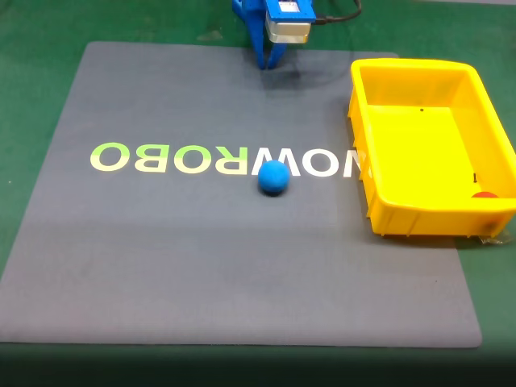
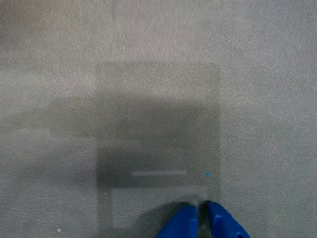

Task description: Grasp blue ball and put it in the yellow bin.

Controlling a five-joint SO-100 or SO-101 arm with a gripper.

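1. Gripper [image 1: 270,64] is seen at the mat's [image 1: 161,266] far edge in the fixed view, fingertips pressed together, nothing held (wrist view confirms).
2. The blue ball [image 1: 273,177] lies on the mat, well apart, toward the camera from the gripper.
3. The yellow bin [image 1: 403,218] sits right of the ball.

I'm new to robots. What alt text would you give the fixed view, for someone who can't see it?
A small blue ball sits on a grey mat printed with pale letters, apart from a yellow bin at the right that holds a small red object. At the top edge, the blue gripper points down at the mat, jaws closed and empty.
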